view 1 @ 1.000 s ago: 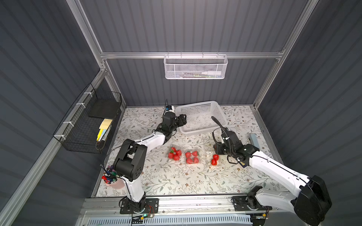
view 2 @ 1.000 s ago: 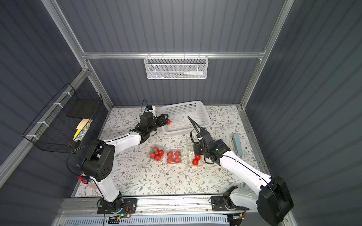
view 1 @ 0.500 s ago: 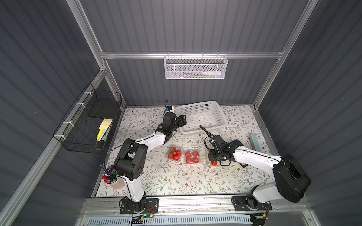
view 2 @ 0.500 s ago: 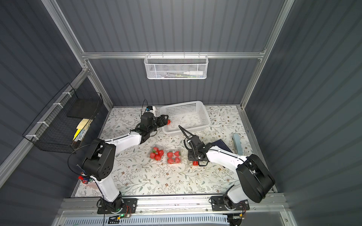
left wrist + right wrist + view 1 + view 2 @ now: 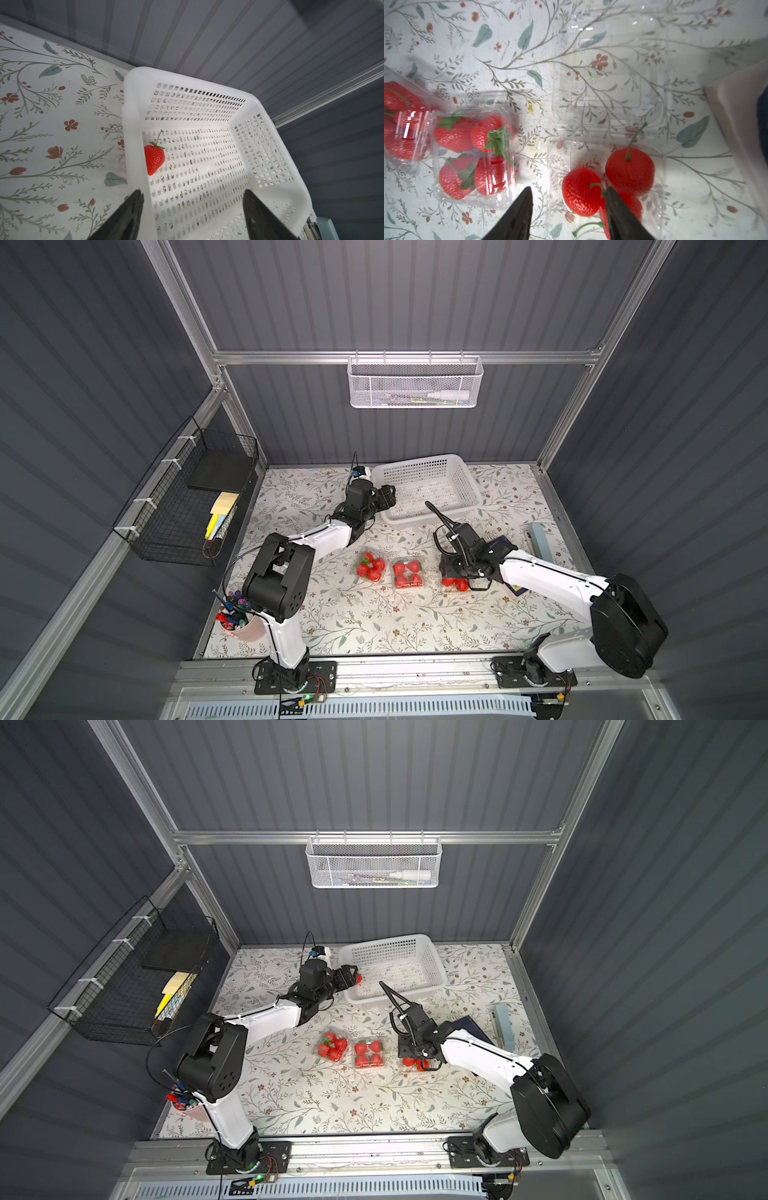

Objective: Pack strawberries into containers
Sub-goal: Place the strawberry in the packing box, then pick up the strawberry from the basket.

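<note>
The left jaws are hovering over the left wall of the white basket (image 5: 187,74) at the far side of the table (image 5: 374,626). They are standing spread wide and gripping nothing. One strawberry (image 5: 154,159) is lying inside the basket, right against that left wall.

Three clear containers are sitting in a row near the table's middle. The left container (image 5: 370,566) is holding red berries, and the middle container (image 5: 473,155) is holding four under a shut lid. The right container (image 5: 658,187) is lying open, its lid (image 5: 608,72) resting flat on the table beside it. It is holding at least three loose strawberries (image 5: 630,170).

The right jaws are hanging low over this container's left edge, spread apart. One berry (image 5: 581,191) is showing partly between them, not pinched.
</note>
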Robot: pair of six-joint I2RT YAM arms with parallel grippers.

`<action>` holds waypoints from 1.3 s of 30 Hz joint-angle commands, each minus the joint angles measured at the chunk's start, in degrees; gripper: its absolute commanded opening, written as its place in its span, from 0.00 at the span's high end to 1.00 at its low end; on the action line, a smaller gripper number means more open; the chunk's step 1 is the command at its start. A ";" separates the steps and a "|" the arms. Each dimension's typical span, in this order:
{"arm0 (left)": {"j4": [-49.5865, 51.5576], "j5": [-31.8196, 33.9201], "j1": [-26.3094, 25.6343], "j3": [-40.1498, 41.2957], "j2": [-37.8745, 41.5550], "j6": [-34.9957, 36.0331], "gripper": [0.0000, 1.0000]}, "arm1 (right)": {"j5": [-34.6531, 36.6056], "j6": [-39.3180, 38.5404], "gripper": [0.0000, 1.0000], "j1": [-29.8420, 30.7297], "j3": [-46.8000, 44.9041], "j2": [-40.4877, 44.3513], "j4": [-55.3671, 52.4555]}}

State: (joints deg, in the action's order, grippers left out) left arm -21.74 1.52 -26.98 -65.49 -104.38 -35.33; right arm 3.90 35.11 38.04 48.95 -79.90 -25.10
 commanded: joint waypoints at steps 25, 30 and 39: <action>5.92 1.67 4.22 -6.93 -7.37 -1.28 0.19 | -17.84 -23.01 0.37 -9.30 68.73 -55.29 7.24; 5.92 0.68 4.22 -10.87 -10.34 -0.65 0.20 | -21.38 -23.16 0.37 -9.00 77.09 -63.33 3.51; 7.54 0.77 4.22 -13.06 -13.54 1.03 0.24 | -23.16 -22.36 0.36 -8.79 71.92 -62.55 5.36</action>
State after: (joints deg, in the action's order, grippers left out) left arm -15.38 2.90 -22.57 -76.90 -116.77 -35.55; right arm -18.28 13.02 29.19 122.87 -144.57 -20.86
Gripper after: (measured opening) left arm 0.759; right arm 0.638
